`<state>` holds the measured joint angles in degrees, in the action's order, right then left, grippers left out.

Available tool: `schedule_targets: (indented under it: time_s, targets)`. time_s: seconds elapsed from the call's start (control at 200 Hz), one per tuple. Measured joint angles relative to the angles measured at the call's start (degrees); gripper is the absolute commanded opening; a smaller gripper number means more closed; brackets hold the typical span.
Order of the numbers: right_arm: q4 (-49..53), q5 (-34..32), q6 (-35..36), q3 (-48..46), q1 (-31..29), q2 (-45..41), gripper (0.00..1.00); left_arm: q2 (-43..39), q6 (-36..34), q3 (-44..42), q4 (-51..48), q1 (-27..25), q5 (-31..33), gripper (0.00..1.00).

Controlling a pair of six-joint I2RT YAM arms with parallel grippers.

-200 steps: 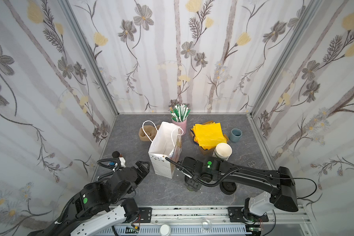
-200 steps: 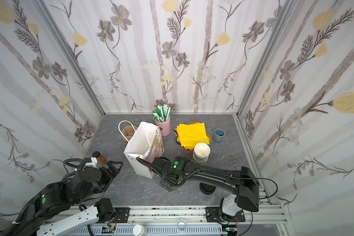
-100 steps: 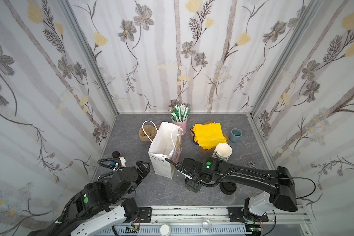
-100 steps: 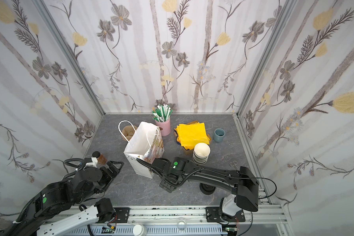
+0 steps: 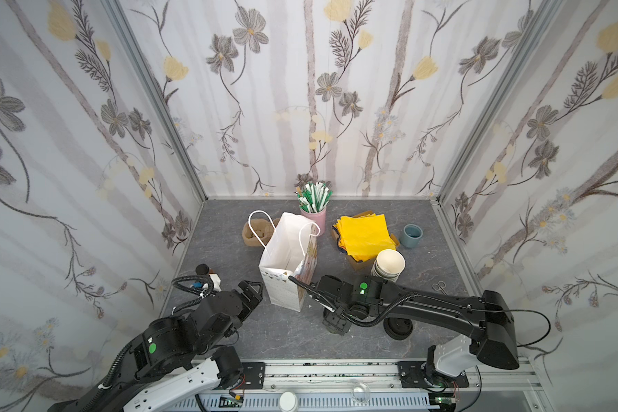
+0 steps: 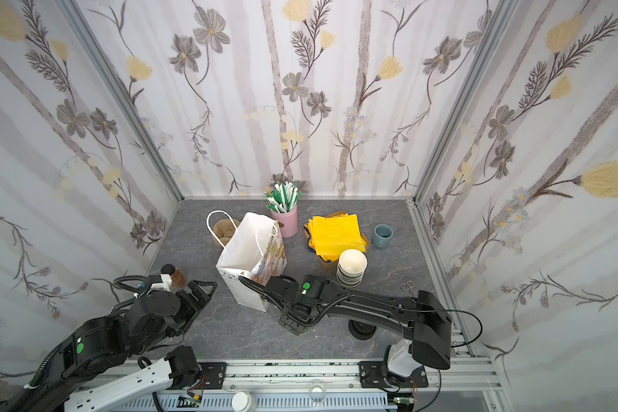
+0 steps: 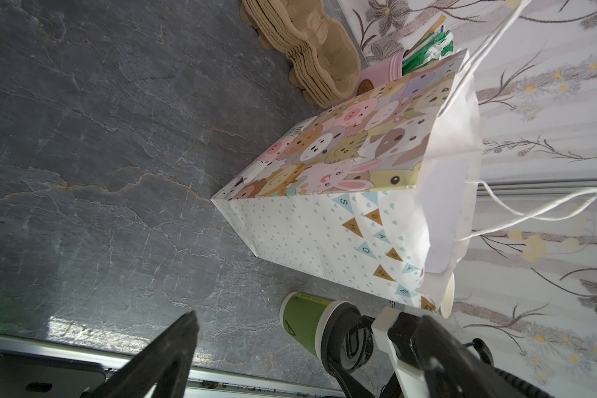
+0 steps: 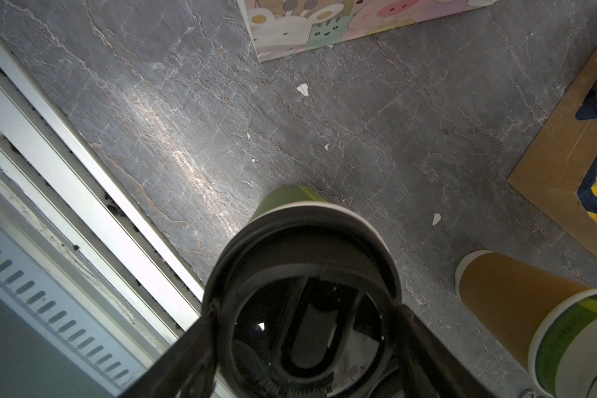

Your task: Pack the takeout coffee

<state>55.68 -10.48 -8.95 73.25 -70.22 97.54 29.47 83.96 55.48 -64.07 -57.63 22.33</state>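
Observation:
The takeout coffee, a green paper cup with a black sip lid, stands upright on the grey tabletop just in front of the white gift bag. My right gripper reaches down over it, shut on the takeout coffee, with a finger pressed against each side of the lid. The left wrist view shows the takeout coffee beside the bag's near corner. In both top views the right gripper hides it. My left gripper is open and empty, left of the bag.
A stack of lidless cups sits behind the right arm and a low pile of black lids partly under it. Yellow napkins, a pink straw holder, a blue-grey cup and cardboard carriers line the back. Scissors lie far right.
The right gripper stays over the cup and its fingers have drawn in slightly. The left arm and the bag have not moved.

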Motion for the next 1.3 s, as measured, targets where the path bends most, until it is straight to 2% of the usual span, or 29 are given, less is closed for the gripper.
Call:
schedule_targets:
  time_s: [0.894, 1.299]
  targets:
    - [-2.5, -2.0, -2.2, -2.7, 0.2, -1.8, 0.73, 1.4, 0.0, 0.0, 0.8, 0.0, 0.0, 1.0]
    - [-9.3, -1.4, -2.6, -8.9, 0.6, -3.1, 0.69, 1.7, 0.0, -0.2, 0.9, 0.0, -0.3, 1.0]
